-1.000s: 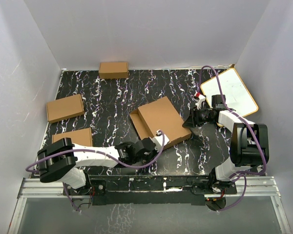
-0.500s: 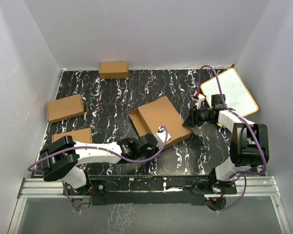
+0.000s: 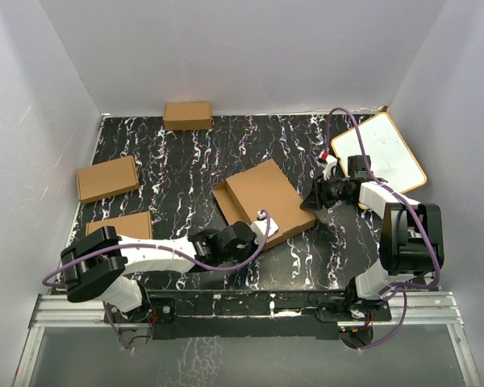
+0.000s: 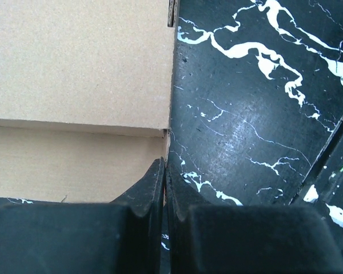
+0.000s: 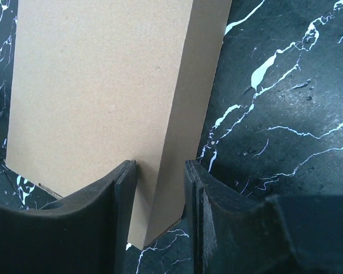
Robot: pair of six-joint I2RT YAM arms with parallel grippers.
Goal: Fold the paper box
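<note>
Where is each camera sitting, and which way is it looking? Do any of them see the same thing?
Top external: above and behind the robot, looking down at the table; the left arm and right arm show.
Left wrist: on the left arm, looking past the shut left gripper at the paper box.
Right wrist: on the right arm; the right gripper straddles the box's edge.
Shared: all three see the paper box and table.

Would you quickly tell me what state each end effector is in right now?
Left end effector: closed, holding nothing, tips beside the paper box.
Right end effector: closed on the paper box's side wall.
</note>
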